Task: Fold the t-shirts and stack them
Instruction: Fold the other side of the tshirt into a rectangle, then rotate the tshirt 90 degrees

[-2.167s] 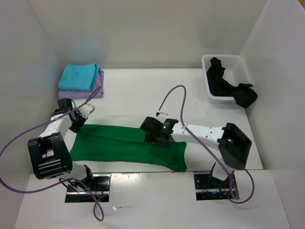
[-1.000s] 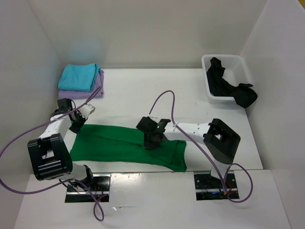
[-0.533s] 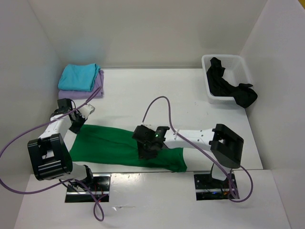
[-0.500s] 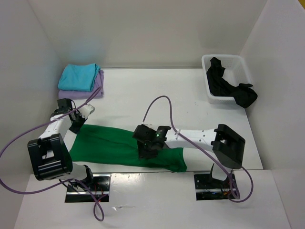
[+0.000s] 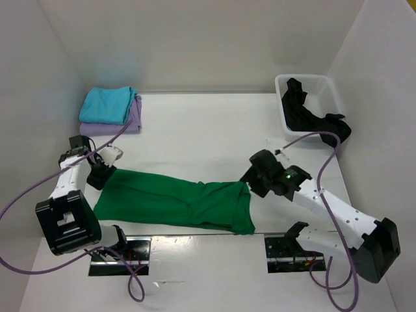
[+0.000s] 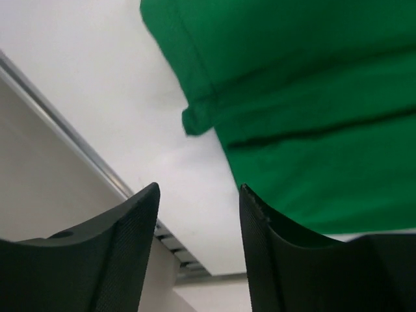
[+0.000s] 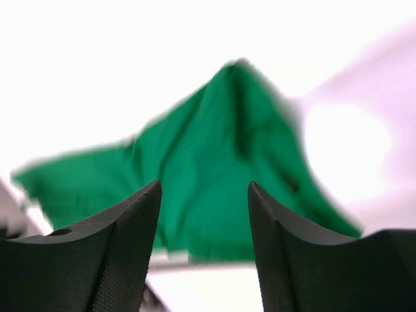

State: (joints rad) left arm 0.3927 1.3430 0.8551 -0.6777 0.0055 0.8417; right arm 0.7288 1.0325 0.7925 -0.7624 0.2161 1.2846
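Green t-shirt (image 5: 175,201) lies flat along near table edge, long axis left–right. Left gripper (image 5: 99,175) just off its left end, right gripper (image 5: 250,183) off its right end; both spread, holding nothing

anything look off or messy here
The black shirt spills over the near right rim of the white bin, and the green shirt lies creased and bunched toward its right end, not flat.
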